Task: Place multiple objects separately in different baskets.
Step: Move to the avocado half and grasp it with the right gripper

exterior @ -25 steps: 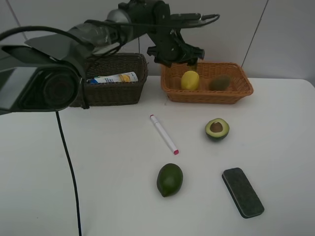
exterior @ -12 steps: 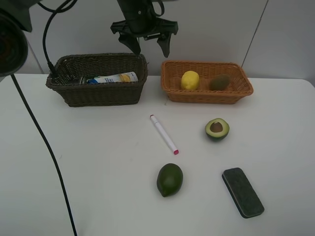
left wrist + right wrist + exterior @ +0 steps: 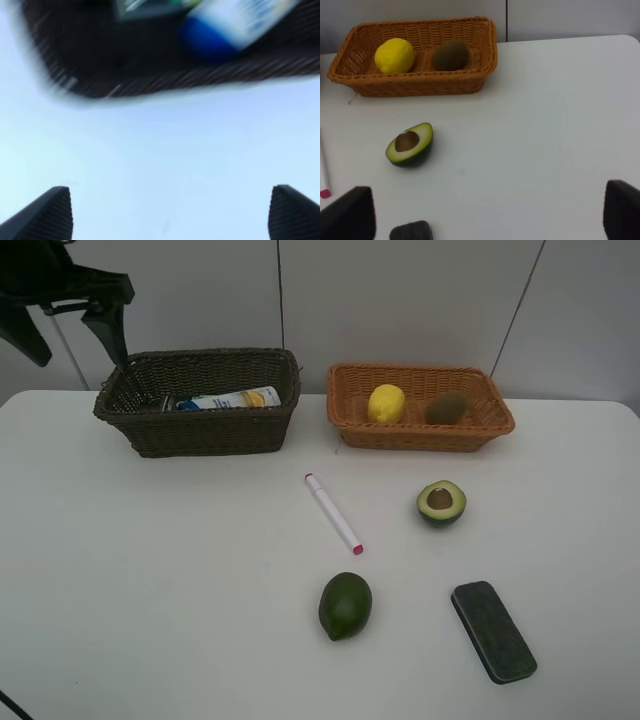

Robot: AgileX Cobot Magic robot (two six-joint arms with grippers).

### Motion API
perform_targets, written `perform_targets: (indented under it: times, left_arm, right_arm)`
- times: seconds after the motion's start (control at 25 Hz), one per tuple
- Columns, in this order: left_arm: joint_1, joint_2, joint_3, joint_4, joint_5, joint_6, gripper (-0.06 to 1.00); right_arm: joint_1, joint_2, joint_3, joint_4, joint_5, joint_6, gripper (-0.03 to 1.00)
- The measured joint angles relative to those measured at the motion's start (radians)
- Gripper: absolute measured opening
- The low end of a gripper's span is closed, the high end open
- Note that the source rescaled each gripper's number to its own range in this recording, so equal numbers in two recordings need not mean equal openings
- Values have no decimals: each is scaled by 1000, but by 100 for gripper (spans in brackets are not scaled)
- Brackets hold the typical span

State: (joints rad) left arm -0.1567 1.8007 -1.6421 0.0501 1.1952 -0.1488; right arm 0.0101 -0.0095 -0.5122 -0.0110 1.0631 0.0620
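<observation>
The left hand [image 3: 65,328] hung above the back left corner of the bench [image 3: 180,570]. Its two fingers were spread wide and held nothing. The right hand [image 3: 486,215] was spread wide and empty too, over the right part of the bench.

Two baskets stood side by side along the back edge. The dark brown basket [image 3: 200,436] held one white bottle [image 3: 232,399]. It lay along the basket's length with its blue cap toward the bench's left edge. The orange basket [image 3: 420,436] held one lemon [image 3: 386,403] and one kiwi [image 3: 446,407].

Four things lay loose on the bench. One marker [image 3: 333,513] lay in the middle, slanted, with its pink tip toward the front right corner. One halved avocado [image 3: 441,502] lay beside it, toward the right edge, cut side up and showing its pit. One whole avocado [image 3: 345,606] lay nearer the front edge, its long way running front to back. One dark eraser [image 3: 493,631] lay near the front edge, slanted like the marker.
</observation>
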Motion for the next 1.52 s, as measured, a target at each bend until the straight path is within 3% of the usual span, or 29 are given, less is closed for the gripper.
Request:
perform_targets:
  times: [0.16,0.24,0.44,0.76,0.96,1.16,1.28,1.52]
  left_arm:
    - [141,-223,244,0,0,-3,99]
    - [176,-342,359,4,0,-3,99]
    - [183,-668,655,-57,0,6,99]
    - [183,-1224,993,-80,4,154,99]
    - [183,-1525,1078,-84,5,260,99]
    - [183,-1716,1096,-115,-30,290,99]
    - [183,-1796,1121,-132,-96,293,99]
    - [184,-1805,1130,-140,-127,284,99]
  right_arm:
    - [0,0,0,0,0,0,100]
    - [0,0,0,0,0,0,100]
    - [0,0,0,0,0,0,100]
    - [0,0,0,0,0,0,100]
    - [0,0,0,0,0,0,100]
    - [0,0,0,0,0,0,100]
    - [0,0,0,0,0,0,100]
    - [0,0,0,4,0,0,100]
